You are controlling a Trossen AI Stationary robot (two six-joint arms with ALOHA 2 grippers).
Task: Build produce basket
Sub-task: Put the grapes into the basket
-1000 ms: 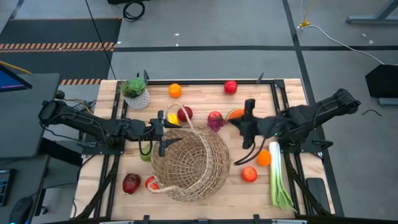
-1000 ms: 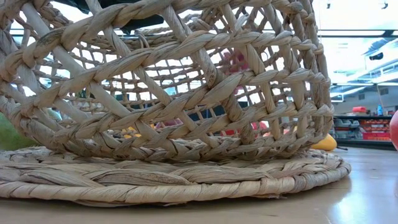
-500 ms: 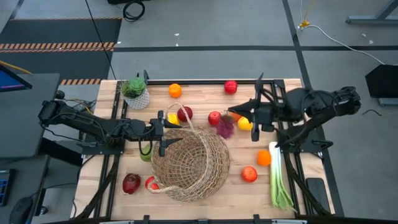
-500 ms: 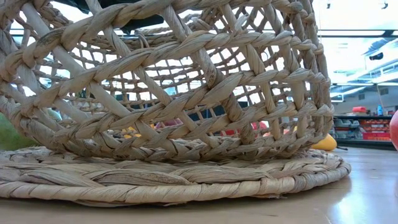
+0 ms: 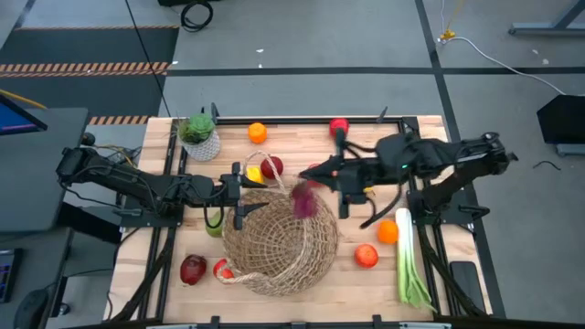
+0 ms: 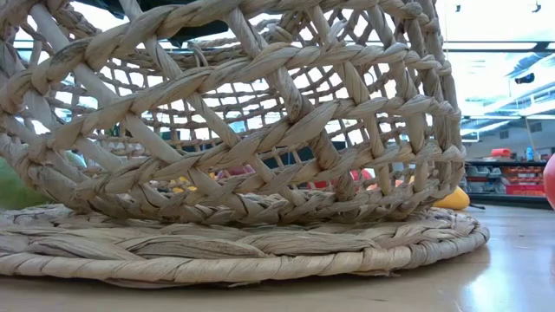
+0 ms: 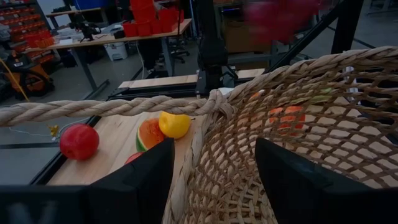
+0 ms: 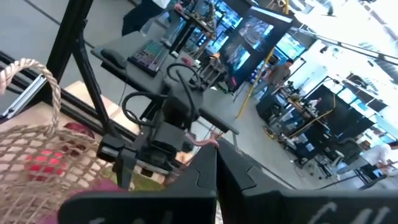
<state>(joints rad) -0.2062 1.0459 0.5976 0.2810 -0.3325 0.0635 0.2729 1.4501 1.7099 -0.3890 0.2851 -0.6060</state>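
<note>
Two arms meet over your bench [image 5: 302, 291] right now. Your right pincer [image 5: 322, 180] reaches across from the right side and hangs at the far right rim of the basket [image 5: 279, 239], clenched on the purple grapes [image 5: 303, 201], which dangle above the basket's opening. Your left pincer [image 5: 239, 194] sits at the basket's far left rim, next to where the thin handle [image 7: 106, 107] joins the weave; its fingers [image 7: 134, 186] straddle the rim, one outside and one inside, but you cannot tell whether they press on it. The basket stands near the middle of the bench, toward the front edge, and fills the low view almost wholly, so little shows behind it there. Around it, you have a yellow lemon [image 5: 253, 173] and a red apple [image 5: 271, 166] just beyond the left pincer, a green pear [image 5: 214, 222] tucked under that arm, and two red fruits [image 5: 193, 269] at the front left, close to the basket's base. An orange [image 5: 257, 132] and another red apple [image 5: 338, 127] lie near the far edge, with the potted plant [image 5: 198, 135] in the far left corner. On the right, a second orange [image 5: 388, 231], a red-orange fruit [image 5: 366, 255] and the long leek [image 5: 409, 260] lie below the right arm, well clear of the basket.
</note>
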